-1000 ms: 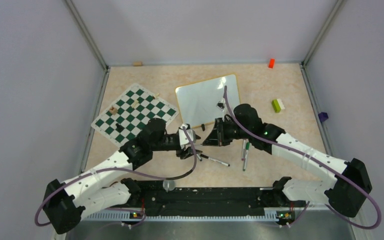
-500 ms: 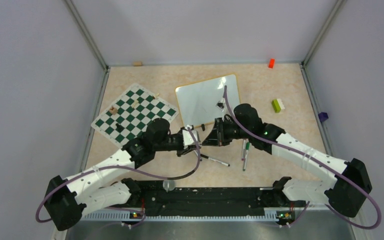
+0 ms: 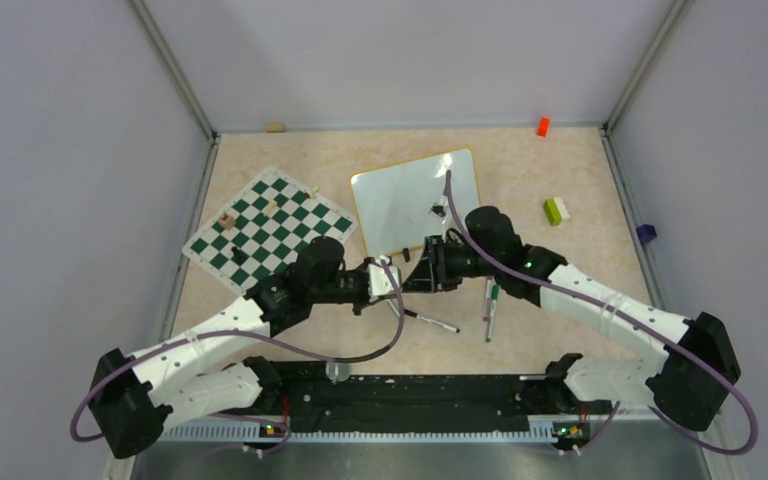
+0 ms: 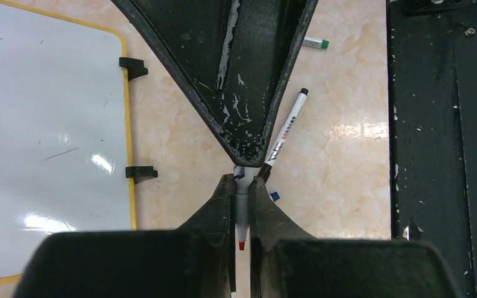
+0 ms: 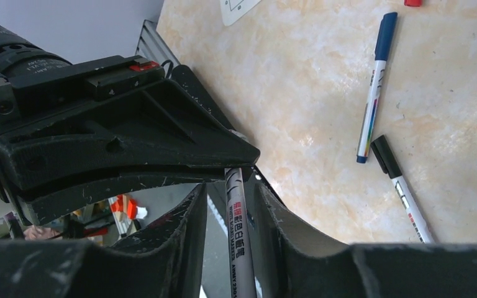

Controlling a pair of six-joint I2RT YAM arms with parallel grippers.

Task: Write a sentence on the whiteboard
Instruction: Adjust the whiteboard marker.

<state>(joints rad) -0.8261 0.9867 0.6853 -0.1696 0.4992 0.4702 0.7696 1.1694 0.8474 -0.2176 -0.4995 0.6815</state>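
The whiteboard lies flat at the table's middle back, its white face bare except for faint strokes; no sentence shows on it. In front of it my two grippers meet tip to tip. My left gripper is shut on a red-tipped white marker, red tip pointing back at its wrist. My right gripper stands open around the same marker's barrel, with a gap on each side. In the left wrist view the right gripper's fingers reach down onto the marker's far end.
A black-capped marker lies just under the grippers, a green-capped one and a red one to the right, a small blue cap close by. A green-and-white chess mat lies left; small blocks right.
My left gripper has closed on the red marker. The right gripper's jaws have eased apart off the marker.
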